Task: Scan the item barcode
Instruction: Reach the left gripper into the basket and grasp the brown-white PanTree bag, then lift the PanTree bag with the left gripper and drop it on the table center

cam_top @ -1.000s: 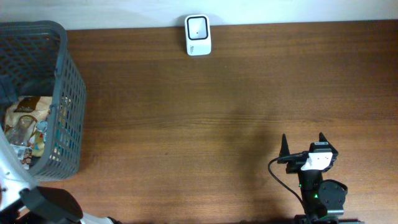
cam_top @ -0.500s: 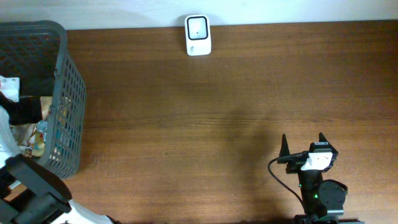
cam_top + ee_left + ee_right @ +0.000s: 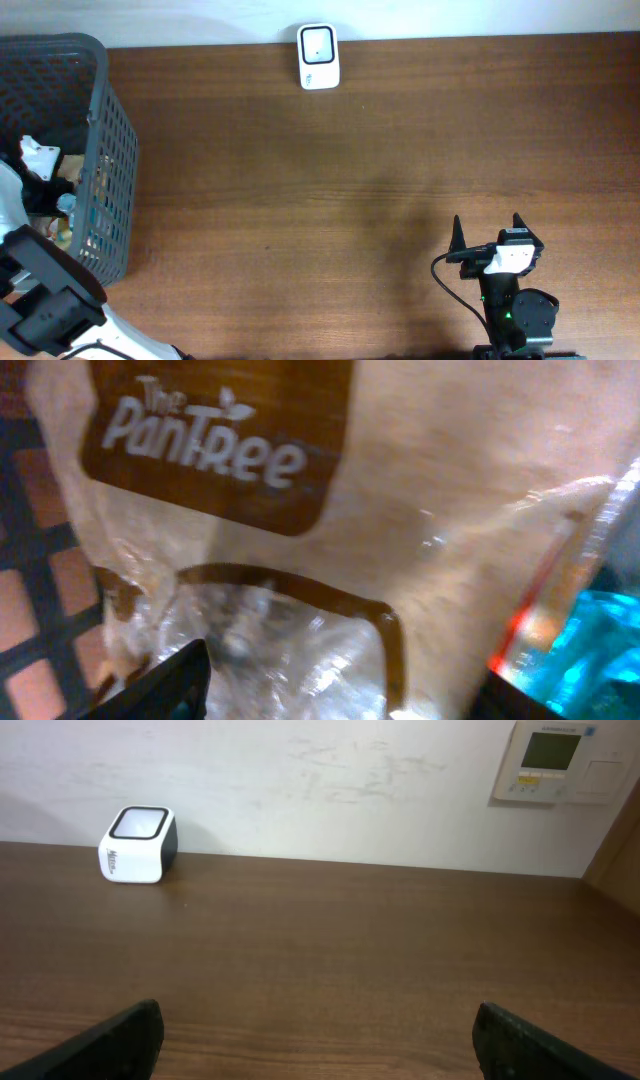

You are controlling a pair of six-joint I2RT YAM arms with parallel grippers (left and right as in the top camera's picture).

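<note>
The PanTree snack bag (image 3: 330,560) lies inside the grey mesh basket (image 3: 110,130) at the left edge of the counter (image 3: 330,180), hemmed in by the basket walls and a blue packet (image 3: 590,650). The left arm reaches down into the basket, and its pincer (image 3: 365,695) straddles the bag with fingertips apart; whether it grips cannot be told. The right pincer (image 3: 487,228) rests released near the front edge, facing open counter and the white scanner (image 3: 319,57) at the far edge.
</note>
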